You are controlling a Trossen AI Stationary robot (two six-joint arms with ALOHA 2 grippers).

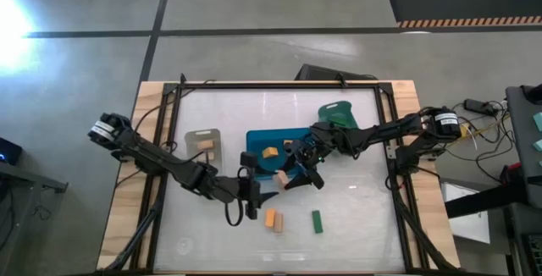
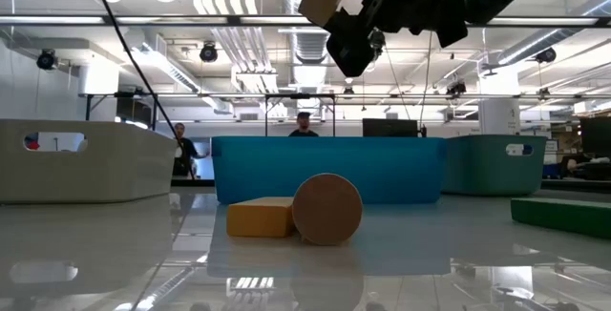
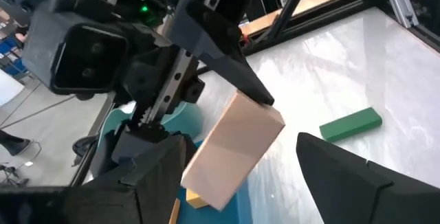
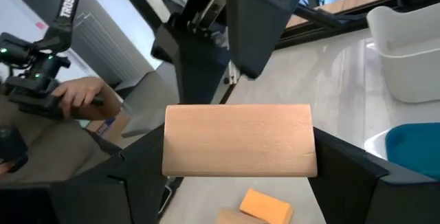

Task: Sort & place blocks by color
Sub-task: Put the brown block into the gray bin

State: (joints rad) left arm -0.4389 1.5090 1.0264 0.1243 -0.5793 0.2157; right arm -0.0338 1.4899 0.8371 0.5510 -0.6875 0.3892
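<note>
My right gripper (image 1: pixel 292 174) is shut on a pale tan block (image 1: pixel 281 177) and holds it in the air near the blue bin's near edge. My left gripper (image 1: pixel 257 196) is open right beside it. In the left wrist view its two fingers (image 3: pixel 344 172) stand on either side of the tan block (image 3: pixel 234 148); I cannot tell whether they touch it. An orange block (image 1: pixel 270 218), a tan piece (image 1: pixel 279 223) and a dark green block (image 1: pixel 317 220) lie on the table nearer the front. An orange block (image 1: pixel 269 152) lies in the blue bin, and a tan one (image 1: pixel 206 145) in the light grey bin. My right gripper pinches the tan block by its two short ends (image 4: pixel 173 145) between its two fingers (image 4: pixel 340 169), so the block's length spans the gap. The fingers come from the table's right, slanting down. The block is lifted clear of the table and tilted (image 3: pixel 258 114).
A light grey bin (image 1: pixel 203 134), a blue bin (image 1: pixel 254 140) and a teal bin (image 1: pixel 339 113) stand in a row across the table's middle. A dark frame (image 1: pixel 385 132) runs round the table. People show in the room behind, and a hand (image 4: pixel 75 95) holds a controller.
</note>
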